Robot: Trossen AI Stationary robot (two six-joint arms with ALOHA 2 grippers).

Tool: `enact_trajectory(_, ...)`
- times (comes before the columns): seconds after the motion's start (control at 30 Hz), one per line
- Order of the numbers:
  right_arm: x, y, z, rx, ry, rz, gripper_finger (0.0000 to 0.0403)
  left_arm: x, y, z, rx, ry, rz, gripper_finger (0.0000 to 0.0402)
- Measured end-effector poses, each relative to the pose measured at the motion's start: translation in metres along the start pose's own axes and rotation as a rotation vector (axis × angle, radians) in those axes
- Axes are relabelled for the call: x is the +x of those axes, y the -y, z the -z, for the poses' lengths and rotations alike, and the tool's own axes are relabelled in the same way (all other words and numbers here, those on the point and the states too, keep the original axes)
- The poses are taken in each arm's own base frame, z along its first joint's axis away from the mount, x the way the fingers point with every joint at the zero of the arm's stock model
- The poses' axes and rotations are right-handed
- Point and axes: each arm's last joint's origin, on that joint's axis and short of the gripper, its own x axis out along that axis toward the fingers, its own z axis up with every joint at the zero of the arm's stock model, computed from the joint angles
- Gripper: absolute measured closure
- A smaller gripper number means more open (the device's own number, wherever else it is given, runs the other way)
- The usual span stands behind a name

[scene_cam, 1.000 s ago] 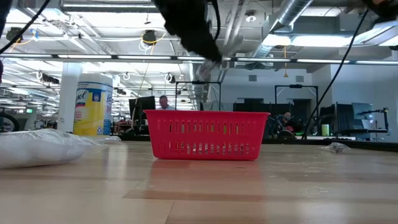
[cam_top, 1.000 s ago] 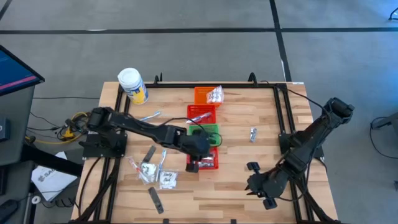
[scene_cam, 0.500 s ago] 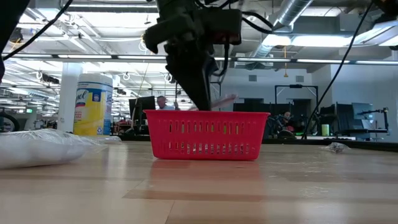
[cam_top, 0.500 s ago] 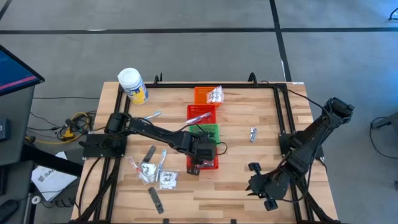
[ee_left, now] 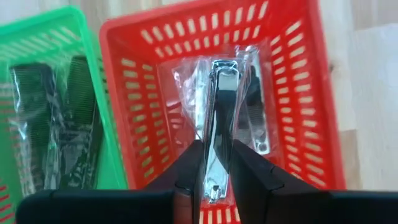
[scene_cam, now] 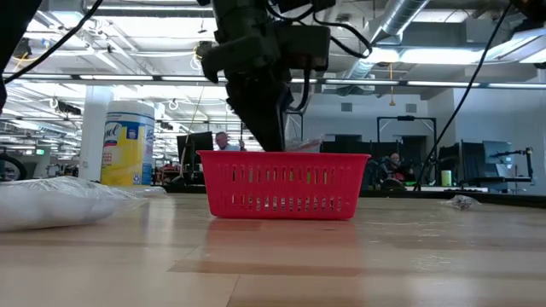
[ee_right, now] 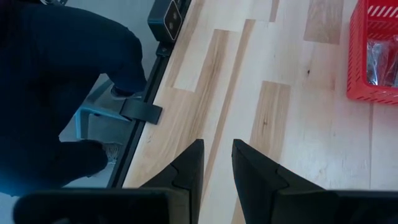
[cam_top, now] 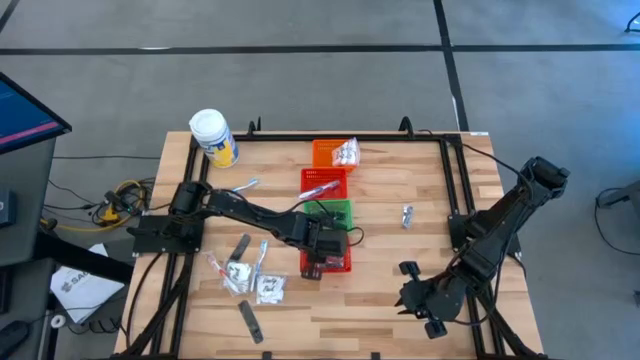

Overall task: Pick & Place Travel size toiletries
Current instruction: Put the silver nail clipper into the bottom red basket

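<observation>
Wrapped nail clipper (ee_left: 217, 118) pinched in left gripper (ee_left: 214, 165) over red basket (ee_left: 298, 93), green basket (ee_left: 37, 37) beside holding dark combs, right gripper (ee_right: 216, 163) idle, fingers narrowly apart, empty, jar (scene_cam: 126, 143) label unreadable

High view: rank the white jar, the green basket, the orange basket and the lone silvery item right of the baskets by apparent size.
1. White jar, largest.
2. Orange basket and green basket: no ranking, since the left arm covers part of the green one.
3. Silvery item, clearly smallest.
</observation>
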Motion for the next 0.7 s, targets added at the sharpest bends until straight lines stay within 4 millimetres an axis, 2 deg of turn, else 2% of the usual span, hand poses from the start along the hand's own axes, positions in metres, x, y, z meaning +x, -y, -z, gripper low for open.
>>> enact_trajectory(0.4,0.0,0.0,0.0,-0.004,0.0,0.0,0.0326,0.014,0.004,0.015,-0.03,-0.053,-0.022,0.0343)
enact_trajectory(0.7,0.0,0.001,0.0,-0.004,-0.003,0.003,0.0326,0.015,0.007,0.012,0.001,-0.021,0.004,0.0337)
